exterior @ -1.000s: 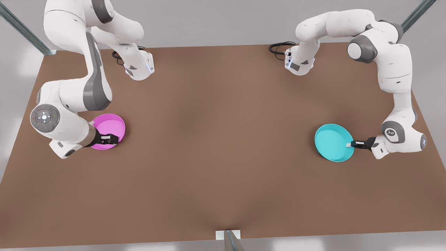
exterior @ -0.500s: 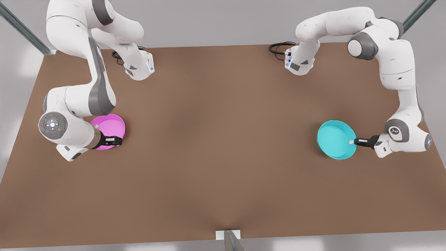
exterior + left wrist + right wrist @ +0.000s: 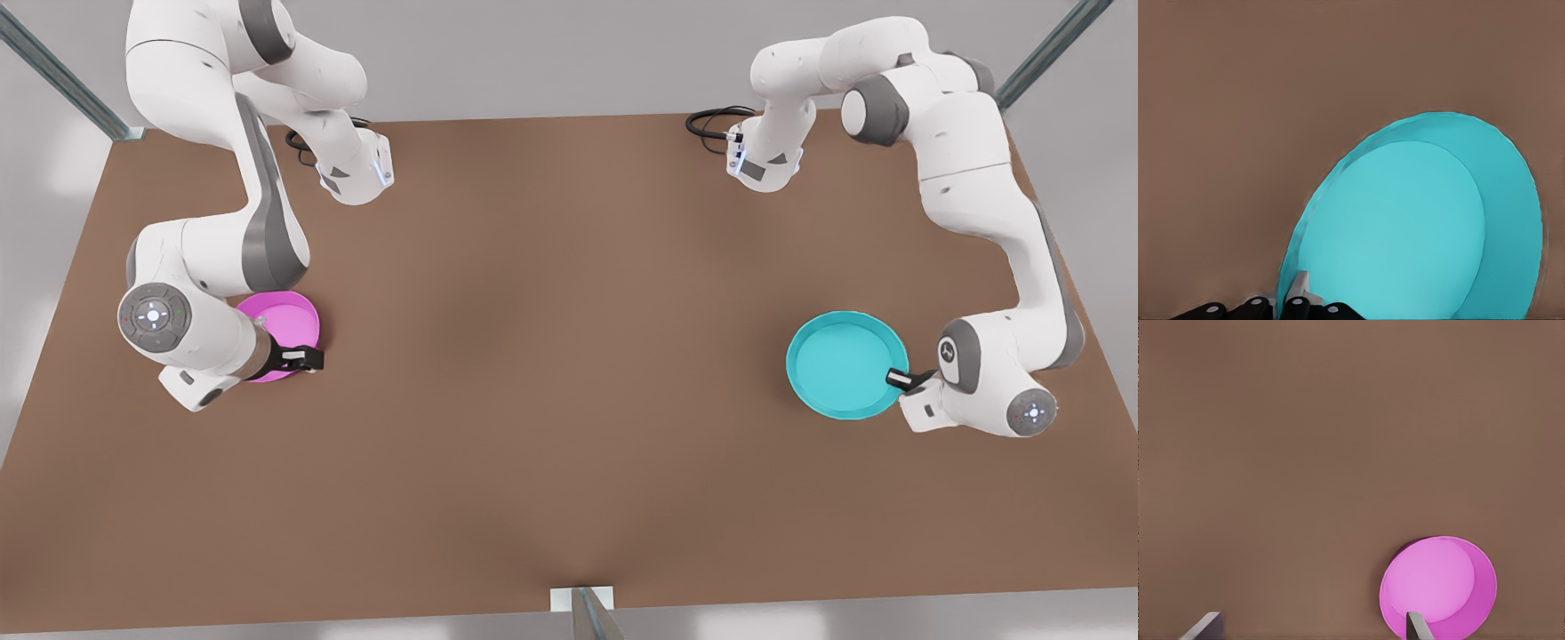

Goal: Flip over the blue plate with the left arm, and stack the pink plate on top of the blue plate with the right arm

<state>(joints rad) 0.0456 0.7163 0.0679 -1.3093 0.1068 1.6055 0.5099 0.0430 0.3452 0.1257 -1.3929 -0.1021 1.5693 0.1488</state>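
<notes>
The blue plate (image 3: 843, 364) is sitting at the front view's right side of the brown table (image 3: 569, 373), tilting slightly with its hollow facing up, well apart from the pink plate (image 3: 283, 331) at the front view's left side. Both dishes are looking like thin, rigid plastic, so they are probably light, stiff and a little slippery; the low upright rim is the sensible place to pinch, one finger inside and one outside the wall.

The left gripper (image 3: 900, 380) is doing just that on the edge of the blue plate farthest from the pink plate: in the left wrist view its fingers (image 3: 1298, 293) are closing together across the turquoise rim (image 3: 1288, 267), clamping it. A pinch this near the edge may be letting the dish swing during the flip.

The right gripper (image 3: 307, 358) is hovering at the edge of the pink plate nearest the blue plate. In the right wrist view its fingers (image 3: 1417, 625) are standing wide apart, holding nothing, with the pink plate lying on the table beyond them, one fingertip overlapping its rim.
</notes>
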